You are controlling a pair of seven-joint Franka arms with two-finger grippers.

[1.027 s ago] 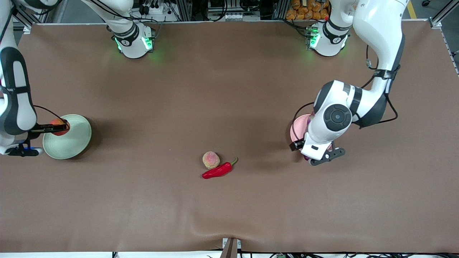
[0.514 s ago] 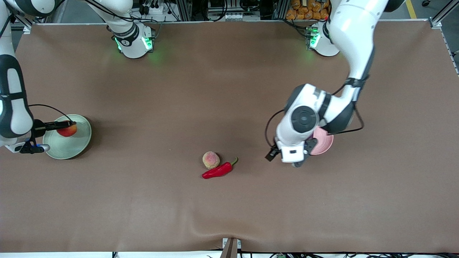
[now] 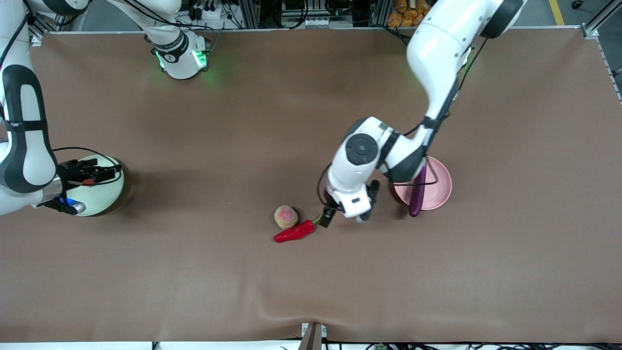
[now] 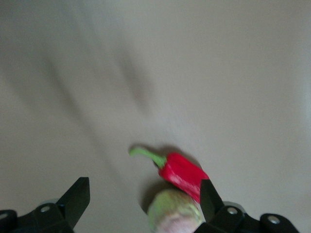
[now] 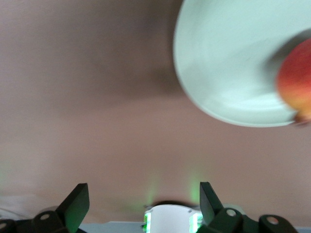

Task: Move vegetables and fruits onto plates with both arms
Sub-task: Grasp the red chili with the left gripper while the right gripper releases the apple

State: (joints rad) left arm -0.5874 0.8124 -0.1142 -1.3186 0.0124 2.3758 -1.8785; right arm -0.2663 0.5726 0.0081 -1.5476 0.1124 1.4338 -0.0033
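A brown tabletop (image 3: 194,272) fills the front view. At the right arm's end, the pale green plate (image 3: 104,192) is partly covered by the right gripper (image 3: 92,175), jaws apart and empty; the red apple (image 5: 296,87) on the plate shows mostly in the right wrist view, cut off by the frame. The left gripper (image 4: 141,201), jaws apart, hangs over the red chili pepper (image 3: 294,232), which touches the peach (image 3: 285,217). The eggplant (image 3: 418,192) lies across the pink plate (image 3: 440,187), its stem end hidden under the left arm.
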